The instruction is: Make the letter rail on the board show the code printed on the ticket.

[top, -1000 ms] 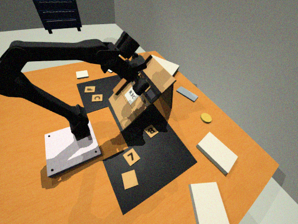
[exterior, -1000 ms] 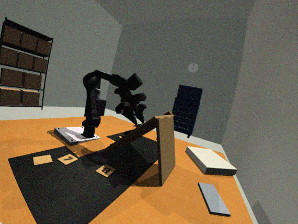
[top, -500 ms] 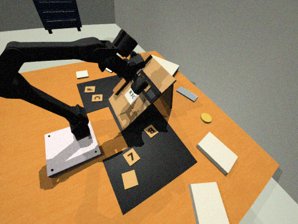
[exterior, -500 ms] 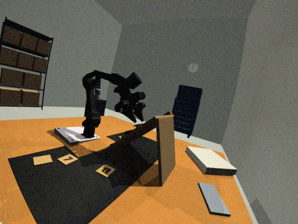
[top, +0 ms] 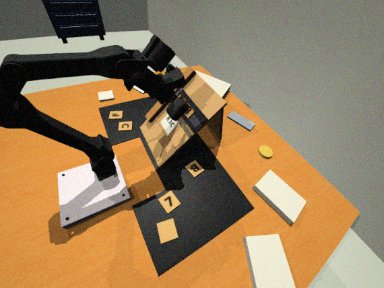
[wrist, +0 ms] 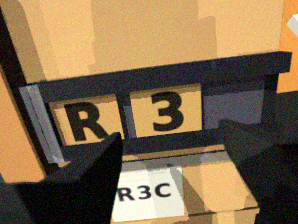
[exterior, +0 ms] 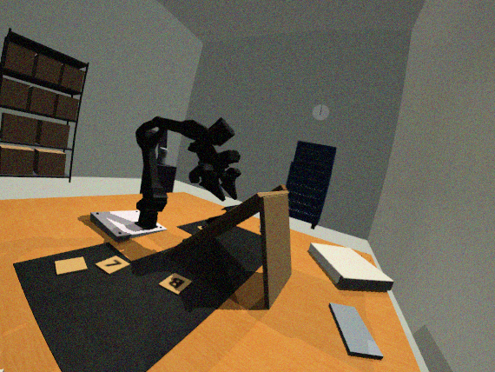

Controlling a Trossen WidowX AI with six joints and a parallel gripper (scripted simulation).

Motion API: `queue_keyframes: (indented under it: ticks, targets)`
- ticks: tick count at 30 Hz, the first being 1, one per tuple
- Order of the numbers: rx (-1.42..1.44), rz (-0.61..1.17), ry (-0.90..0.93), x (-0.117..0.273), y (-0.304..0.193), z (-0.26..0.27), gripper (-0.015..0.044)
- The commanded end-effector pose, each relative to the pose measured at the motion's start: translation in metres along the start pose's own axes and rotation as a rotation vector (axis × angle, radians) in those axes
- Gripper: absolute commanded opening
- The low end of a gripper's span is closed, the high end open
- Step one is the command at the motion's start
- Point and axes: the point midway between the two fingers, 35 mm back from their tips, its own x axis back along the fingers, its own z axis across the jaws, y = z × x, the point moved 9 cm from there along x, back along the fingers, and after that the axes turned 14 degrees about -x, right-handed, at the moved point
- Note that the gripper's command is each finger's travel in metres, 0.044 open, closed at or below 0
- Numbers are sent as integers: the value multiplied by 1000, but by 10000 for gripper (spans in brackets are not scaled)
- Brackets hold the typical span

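The ticket (top: 168, 124) (wrist: 150, 212) on the sloping board (top: 205, 95) (wrist: 150, 30) reads R3C. In the wrist view the dark rail (wrist: 215, 65) holds the R tile (wrist: 86, 121) at the left and the 3 tile (wrist: 166, 114) beside it, with a narrow gap between them. The rail's right part shows no tile. My gripper (exterior: 229, 198) (wrist: 172, 129) is open and empty, its fingers over the rail's lower edge, either side of the 3 tile. The C tile (top: 125, 126) lies on the dark mat (top: 209, 222), beside the F tile (top: 115, 115).
The mat also holds an 8 or B tile (top: 195, 167) (exterior: 175, 283), a 7 tile (top: 169, 202) (exterior: 112, 263) and a blank tile (top: 167, 231) (exterior: 70, 265). Beyond the board are a blue-grey block (top: 241, 120) (exterior: 356, 332), a yellow disc (top: 265, 151) and white slabs (top: 280, 196) (exterior: 349, 262).
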Motion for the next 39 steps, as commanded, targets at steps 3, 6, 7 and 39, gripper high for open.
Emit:
queue_keyframes:
  ticks: [3,6,7,39]
  targets:
    - [-2,-2,-3,4,1,-1,295]
    - [-2,-2,-4,6,1,-1,295]
    - [-3,-1,-4,3,0,-1,269]
    - [14,368,-122,-13,54,-5,0]
